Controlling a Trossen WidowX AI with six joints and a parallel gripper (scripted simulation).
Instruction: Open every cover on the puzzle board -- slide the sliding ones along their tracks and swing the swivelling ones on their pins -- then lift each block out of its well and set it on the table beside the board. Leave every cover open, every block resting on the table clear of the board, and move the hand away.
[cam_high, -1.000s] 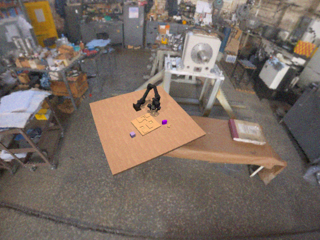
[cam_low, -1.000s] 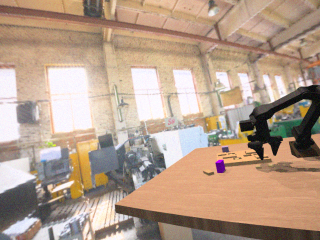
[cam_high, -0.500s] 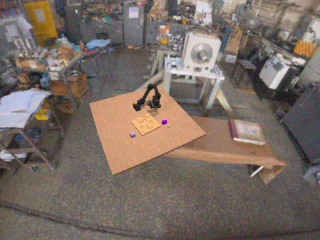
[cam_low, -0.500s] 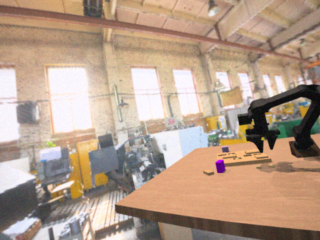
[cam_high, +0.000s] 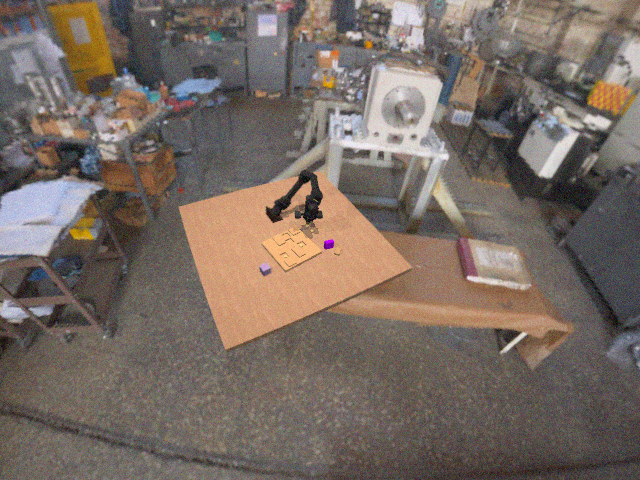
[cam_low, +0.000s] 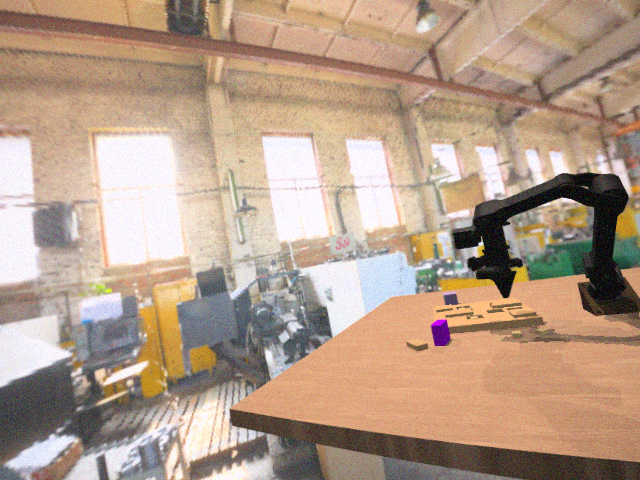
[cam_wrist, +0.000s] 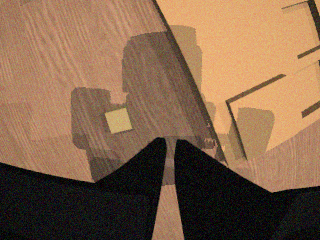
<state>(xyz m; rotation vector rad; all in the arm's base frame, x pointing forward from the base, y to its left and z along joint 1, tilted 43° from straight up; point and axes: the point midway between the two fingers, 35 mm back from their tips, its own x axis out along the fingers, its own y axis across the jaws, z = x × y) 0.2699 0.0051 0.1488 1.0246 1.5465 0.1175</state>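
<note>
While I am watching from my remote post, I am listing as follows.

Item: tool (cam_high: 309, 222) (cam_low: 505, 296) (cam_wrist: 170, 147), one, black; its fingers are pressing nearly together, pinching nothing, and are hovering by the near edge of the puzzle board.
Item: puzzle board (cam_high: 290, 250) (cam_low: 483, 323) (cam_wrist: 225, 35), tan, one; it is lying flat on the worktop (cam_high: 232, 304) (cam_low: 361, 403) (cam_wrist: 50, 50), its dark slots and recesses showing.
Item: purple block (cam_high: 328, 244) (cam_low: 440, 332), one; it is standing beside the board, touching nothing but the worktop.
Item: lavender block (cam_high: 265, 269) (cam_low: 450, 298), one; it is resting off another side.
Item: flat tan piece (cam_high: 337, 251) (cam_low: 416, 344), one; it is lying near the purple block.
Item: small yellow-green piece (cam_low: 516, 333) (cam_wrist: 119, 120), one in the wrist view; it is sitting off the board.

Step, by my judgement: I am working between pick-ups, perhaps lining up on a cover. I am not making out which covers are standing open. Next, I am needing closed fingertips lowering against a cover's edge for a push; pressing down too hard is risking a jam.
</note>
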